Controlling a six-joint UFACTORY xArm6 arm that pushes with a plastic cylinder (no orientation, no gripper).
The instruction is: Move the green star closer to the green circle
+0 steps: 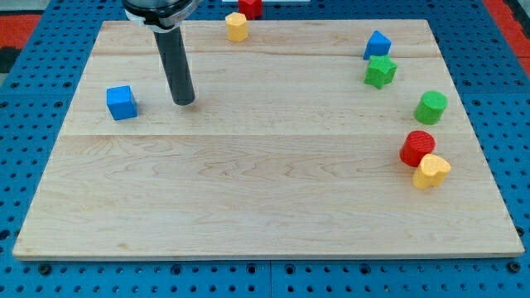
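My tip (184, 102) rests on the tabletop (248, 182) at far left, just right of the blue cube (122, 102); it is a bare rod with no hand, grasping nothing. Well apart, at far right, the green star (380, 72) sits just near of a blue triangular block (377, 44). The green circle (431, 108) lies to its right and nearer, with a red cylinder (417, 148) touching a yellow block (431, 170) nearer still.

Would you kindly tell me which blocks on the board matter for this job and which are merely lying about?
For the job: green star, green circle, my tip.

Lying about: blue cube, blue block, yellow block, red block, red cylinder, yellow heart-like block.
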